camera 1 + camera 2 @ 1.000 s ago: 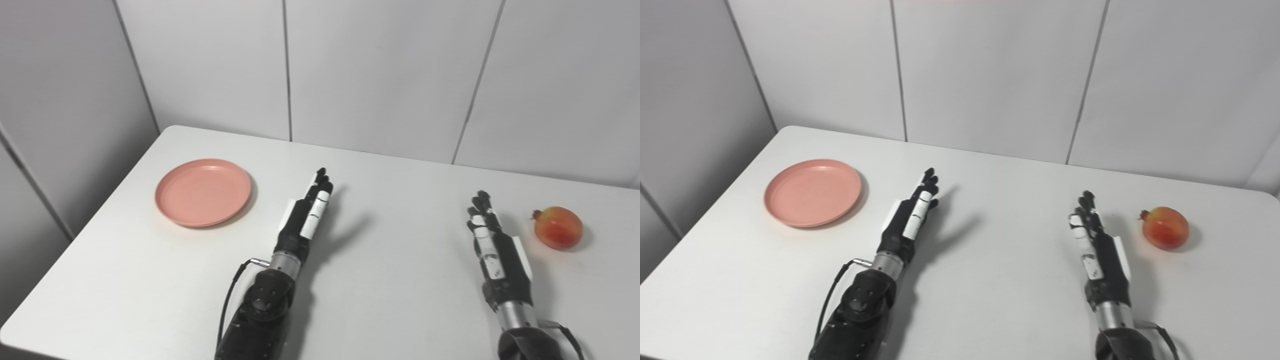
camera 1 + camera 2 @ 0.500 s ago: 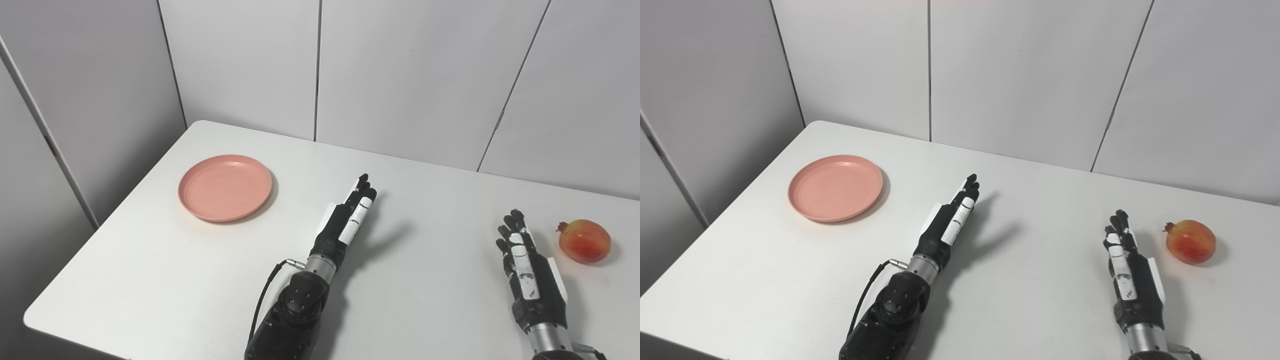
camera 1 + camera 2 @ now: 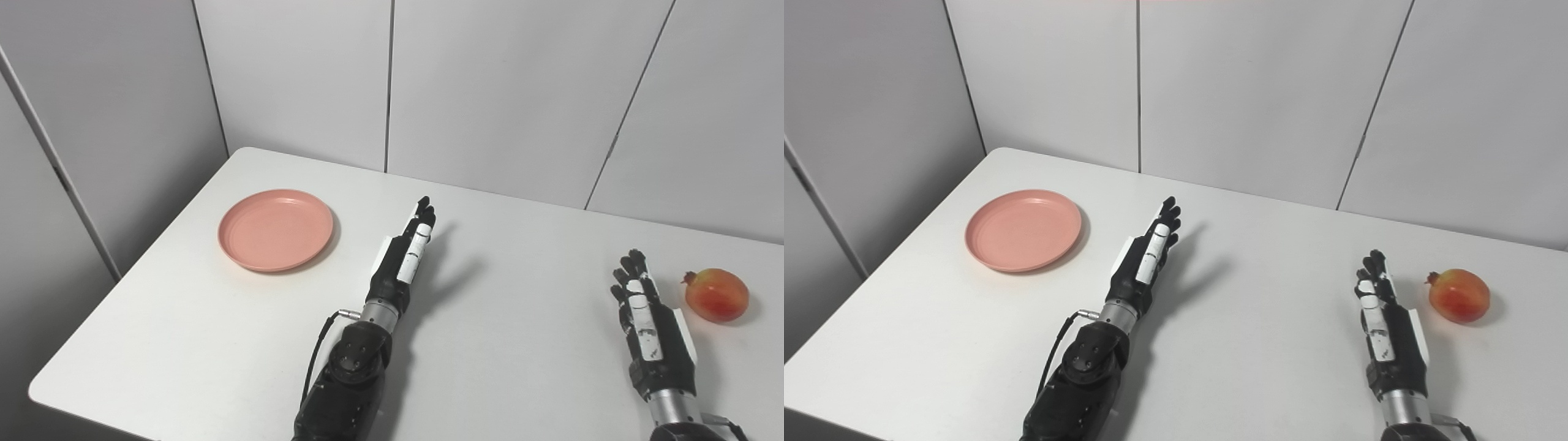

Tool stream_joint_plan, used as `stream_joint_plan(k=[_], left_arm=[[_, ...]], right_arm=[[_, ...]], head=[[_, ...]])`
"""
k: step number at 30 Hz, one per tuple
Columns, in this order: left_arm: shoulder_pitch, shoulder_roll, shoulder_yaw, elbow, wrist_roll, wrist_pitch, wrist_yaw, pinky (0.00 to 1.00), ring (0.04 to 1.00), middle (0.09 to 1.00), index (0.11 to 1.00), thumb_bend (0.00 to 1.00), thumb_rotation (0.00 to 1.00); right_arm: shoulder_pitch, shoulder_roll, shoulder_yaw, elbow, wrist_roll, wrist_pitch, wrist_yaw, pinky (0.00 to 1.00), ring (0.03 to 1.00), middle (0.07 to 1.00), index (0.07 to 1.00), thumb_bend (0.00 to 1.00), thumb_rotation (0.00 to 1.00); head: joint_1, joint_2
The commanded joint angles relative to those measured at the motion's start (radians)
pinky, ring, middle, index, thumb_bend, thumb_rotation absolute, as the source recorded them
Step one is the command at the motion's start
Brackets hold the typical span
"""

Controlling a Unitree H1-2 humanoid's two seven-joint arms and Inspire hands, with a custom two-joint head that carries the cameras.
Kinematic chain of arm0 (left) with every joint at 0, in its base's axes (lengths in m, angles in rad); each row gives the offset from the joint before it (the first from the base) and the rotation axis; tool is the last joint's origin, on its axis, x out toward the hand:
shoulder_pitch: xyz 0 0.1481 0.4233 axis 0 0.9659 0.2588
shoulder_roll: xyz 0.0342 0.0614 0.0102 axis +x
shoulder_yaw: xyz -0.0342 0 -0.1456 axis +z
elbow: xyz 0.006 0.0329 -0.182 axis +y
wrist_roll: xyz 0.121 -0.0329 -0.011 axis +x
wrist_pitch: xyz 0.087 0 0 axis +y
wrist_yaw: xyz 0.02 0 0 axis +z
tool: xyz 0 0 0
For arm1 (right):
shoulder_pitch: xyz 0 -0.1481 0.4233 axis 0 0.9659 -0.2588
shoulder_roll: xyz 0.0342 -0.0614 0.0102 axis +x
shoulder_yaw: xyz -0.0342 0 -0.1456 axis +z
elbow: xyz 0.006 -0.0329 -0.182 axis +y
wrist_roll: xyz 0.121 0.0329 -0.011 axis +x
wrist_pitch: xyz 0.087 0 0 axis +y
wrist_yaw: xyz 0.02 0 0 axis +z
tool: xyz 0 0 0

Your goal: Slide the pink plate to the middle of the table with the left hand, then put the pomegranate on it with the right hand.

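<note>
A round pink plate [image 3: 275, 229] lies flat on the white table [image 3: 245, 343] toward its far left. My left hand [image 3: 405, 257] is open and empty, fingers straight and pointing away, to the right of the plate and apart from it. A red and yellow pomegranate [image 3: 716, 294] sits at the table's right side. My right hand [image 3: 648, 318] is open and empty, a short way left of the pomegranate and not touching it.
Grey wall panels [image 3: 490, 92] stand just behind the table's far edge and along its left side. The table's far left corner and left edge are close to the plate's side. A cable [image 3: 321, 349] loops off my left wrist.
Between the oldest frames and half a second ago the camera shifted. Since then my left hand has moved left and a little farther away, toward the plate. The right hand, plate and pomegranate have stayed put.
</note>
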Motion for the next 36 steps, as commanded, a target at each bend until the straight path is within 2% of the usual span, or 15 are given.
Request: stream_joint_plan(k=[1,9,19,25,31,36], left_arm=[[-0.07,0.015,0.006,-0.029,-0.014,-0.029,-0.017,1.0,1.0,1.0,1.0,0.63,1.0],[-0.113,0.058,0.041,-0.016,-0.025,-0.063,-0.004,1.0,1.0,1.0,1.0,0.61,1.0],[-0.14,0.116,0.083,-0.048,-0.017,-0.024,0.023,1.0,1.0,1.0,1.0,0.63,1.0],[-0.161,0.155,0.117,-0.036,-0.006,-0.044,0.041,1.0,1.0,1.0,1.0,0.64,1.0],[-0.171,0.207,0.121,-0.006,0.067,-0.051,0.1,1.0,0.985,0.989,0.983,0.66,1.0],[-0.168,0.233,0.134,-0.016,0.079,-0.052,0.121,0.99,0.989,0.993,0.982,0.68,1.0]], right_arm=[[-0.022,0.007,-0.004,0.0,-0.002,-0.05,-0.005,1.0,1.0,1.0,1.0,0.62,0.87],[-0.031,0.005,-0.002,0.019,-0.005,-0.069,0.002,1.0,1.0,1.0,1.0,0.64,0.87],[-0.036,0.004,-0.003,0.026,-0.001,-0.068,0.006,1.0,1.0,1.0,1.0,0.64,0.86],[-0.04,0.004,-0.006,0.032,0.003,-0.07,0.006,1.0,1.0,1.0,1.0,0.62,0.86],[-0.043,0.003,-0.004,0.042,0.005,-0.071,0.011,1.0,1.0,1.0,1.0,0.62,0.87],[-0.036,-0.002,-0.002,0.028,0.003,-0.066,0.014,1.0,1.0,1.0,1.0,0.6,0.88]], head=[[-0.001,0.0],[-0.002,-0.006],[0.004,-0.009],[0.007,-0.013],[0.006,-0.024],[0.013,-0.021]])
